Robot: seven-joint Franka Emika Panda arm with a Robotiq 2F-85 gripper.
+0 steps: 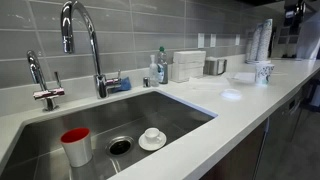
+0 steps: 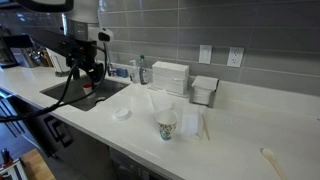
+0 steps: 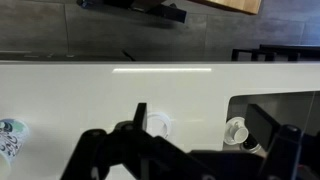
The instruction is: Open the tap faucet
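Observation:
The tall chrome gooseneck faucet (image 1: pixel 84 40) stands behind the steel sink (image 1: pixel 180 108), its nozzle hanging over the basin. A shorter slim tap (image 1: pixel 42 88) stands to its left. In an exterior view my gripper (image 2: pixel 90 72) hangs above the sink (image 2: pixel 62 92) on the dark arm; the faucet is hidden behind the arm there. In the wrist view my gripper (image 3: pixel 200 125) is open and empty, its two dark fingers spread over the white counter (image 3: pixel 120 90) and the sink's corner (image 3: pixel 290 105). The faucet is not in the wrist view.
A red cup (image 1: pixel 75 146) and a white cup on a saucer (image 1: pixel 152 138) sit in the sink. On the counter are a white lid (image 1: pixel 232 96), a patterned paper cup (image 2: pixel 167 125), white boxes (image 2: pixel 170 77), a soap bottle (image 1: pixel 160 68) and a napkin holder (image 2: pixel 205 90).

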